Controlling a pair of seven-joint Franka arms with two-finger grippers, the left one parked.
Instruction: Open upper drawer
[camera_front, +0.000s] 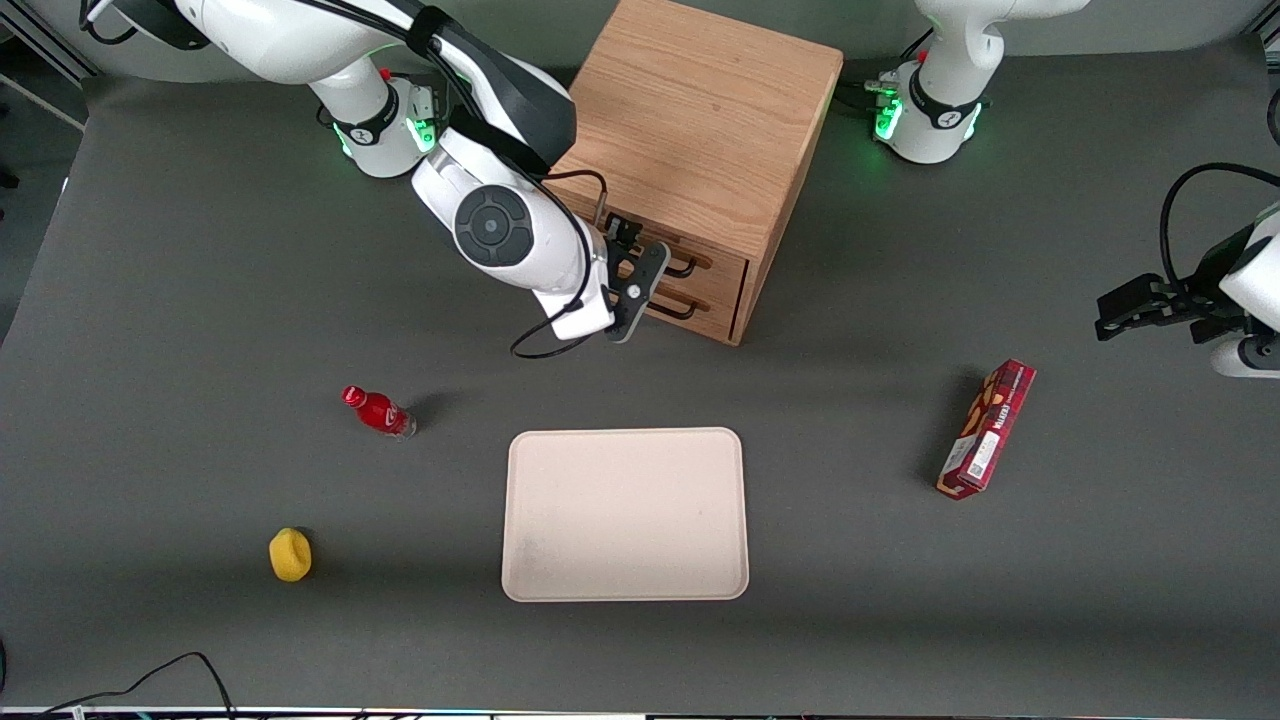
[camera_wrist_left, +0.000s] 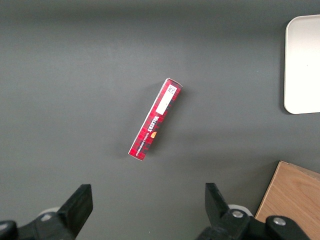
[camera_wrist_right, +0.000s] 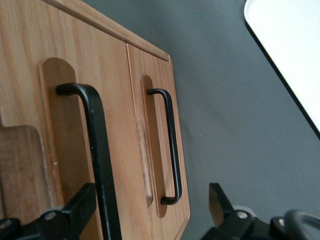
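The oak cabinet (camera_front: 700, 120) stands at the back of the table with two drawer fronts facing the front camera. The upper drawer (camera_front: 722, 268) has a black bar handle (camera_front: 686, 268) and looks pushed in, level with the lower drawer front (camera_front: 715, 312). My right gripper (camera_front: 632, 252) is open, right in front of the drawer fronts at the level of the upper handle. In the right wrist view the upper drawer's handle (camera_wrist_right: 97, 150) runs between my open fingers (camera_wrist_right: 79, 210), close to one of them and not clamped. The lower drawer's handle (camera_wrist_right: 171, 145) also lies within the gripper (camera_wrist_right: 150, 212) span.
A cream tray (camera_front: 625, 585) lies nearer the front camera than the cabinet. A red bottle (camera_front: 378, 411) and a yellow object (camera_front: 290, 554) lie toward the working arm's end. A red biscuit box (camera_front: 986, 428) lies toward the parked arm's end and also shows in the left wrist view (camera_wrist_left: 155, 120).
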